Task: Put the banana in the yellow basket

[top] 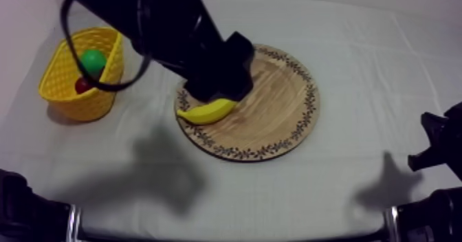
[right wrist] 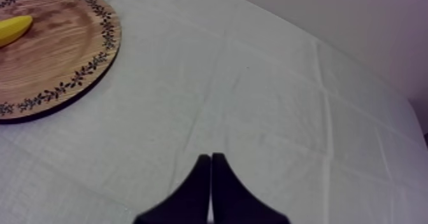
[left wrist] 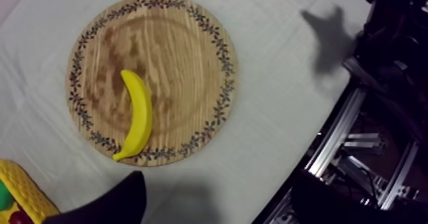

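Observation:
A yellow banana lies on the round wooden board, near its left rim. My left gripper hangs over the board, just behind the banana. From the left wrist, the banana rests on the board well below my left gripper, which is open with nothing between its black fingers. The yellow basket stands at the far left and holds a green fruit and a small red fruit. My right gripper is shut on nothing over bare cloth, right of the board.
My right arm rests low at the table's right edge. A corner of the basket lies well below my left finger. The table's metal frame runs along the cloth's edge beyond the board.

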Available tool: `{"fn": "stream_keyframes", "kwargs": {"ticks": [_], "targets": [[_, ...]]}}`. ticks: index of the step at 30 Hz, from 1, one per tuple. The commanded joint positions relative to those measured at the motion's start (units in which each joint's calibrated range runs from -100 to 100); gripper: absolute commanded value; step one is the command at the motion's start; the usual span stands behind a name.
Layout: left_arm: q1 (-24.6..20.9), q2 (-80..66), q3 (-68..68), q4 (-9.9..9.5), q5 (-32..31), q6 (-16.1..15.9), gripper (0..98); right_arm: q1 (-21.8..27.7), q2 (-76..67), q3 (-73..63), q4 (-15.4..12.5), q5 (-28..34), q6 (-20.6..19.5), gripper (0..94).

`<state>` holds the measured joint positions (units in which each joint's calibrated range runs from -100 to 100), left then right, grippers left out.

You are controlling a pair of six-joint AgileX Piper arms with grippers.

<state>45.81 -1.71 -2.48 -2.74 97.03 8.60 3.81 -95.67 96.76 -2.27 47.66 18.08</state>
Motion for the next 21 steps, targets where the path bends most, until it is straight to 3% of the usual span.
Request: {"fn": "stream_keyframes", "kwargs": {"ticks": [1, 11, 21], "targets": [[-0.47, 1.09, 2.41, 0.47, -2.3, -0.39, 84.6, 0.02, 0.0, 0.01, 0.0, 0.0, 0.01, 0.3], [-4.11, 11.59, 14.95, 2.33, -13.63, -3.88, 84.3, 0.02, 0.0, 0.01, 0.0, 0.0, 0.01, 0.3], [-7.42, 22.49, 13.42, 1.58, -18.03, -6.7, 84.1, 0.02, 0.0, 0.01, 0.0, 0.0, 0.01, 0.3]]}}
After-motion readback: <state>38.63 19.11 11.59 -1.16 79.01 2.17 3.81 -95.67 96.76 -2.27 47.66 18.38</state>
